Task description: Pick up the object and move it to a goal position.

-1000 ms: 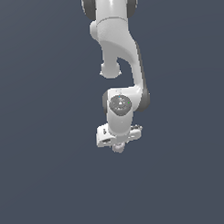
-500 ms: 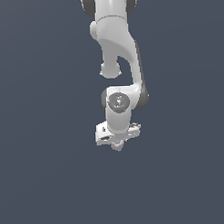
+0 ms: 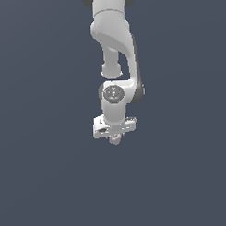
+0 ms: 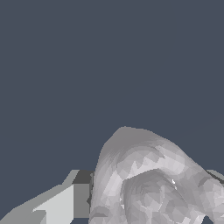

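Even, dim light is falling on my arm [image 3: 113, 45]; no glare, soft shading, and the wrist view is rendering coarse and faceted.

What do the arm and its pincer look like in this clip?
The arm is glossy white with rounded, tube-like links and dark bands at the joints. A round grey cap with a small green dot marks the wrist joint. The pincer hangs from a flat white crossbar. No cables or lettering show.
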Controlling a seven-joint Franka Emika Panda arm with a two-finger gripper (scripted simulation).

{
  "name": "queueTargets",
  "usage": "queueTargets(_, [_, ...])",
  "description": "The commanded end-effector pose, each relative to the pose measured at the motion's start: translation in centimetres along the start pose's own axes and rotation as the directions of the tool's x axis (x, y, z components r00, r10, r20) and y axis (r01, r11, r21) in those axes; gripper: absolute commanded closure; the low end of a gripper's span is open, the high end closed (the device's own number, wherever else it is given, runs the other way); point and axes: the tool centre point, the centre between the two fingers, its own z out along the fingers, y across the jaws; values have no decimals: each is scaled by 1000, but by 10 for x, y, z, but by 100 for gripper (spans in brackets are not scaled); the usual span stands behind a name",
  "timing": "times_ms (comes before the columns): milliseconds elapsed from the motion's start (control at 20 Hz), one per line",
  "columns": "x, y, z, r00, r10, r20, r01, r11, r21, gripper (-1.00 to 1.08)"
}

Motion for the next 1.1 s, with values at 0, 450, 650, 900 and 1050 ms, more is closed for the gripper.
queueTargets(0, [-16, 4, -1, 1000, 0, 0, 0, 1000, 0, 108])
queueTargets(450, [-77, 17, -3, 1000, 0, 0, 0, 1000, 0, 108])
queueTargets(650, [-98, 22, -4, 1000, 0, 0, 0, 1000, 0, 108])
queueTargets(900, [-117, 27, -4, 1000, 0, 0, 0, 1000, 0, 108])
queueTargets(1050, [-123, 29, -5, 1000, 0, 0, 0, 1000, 0, 108])
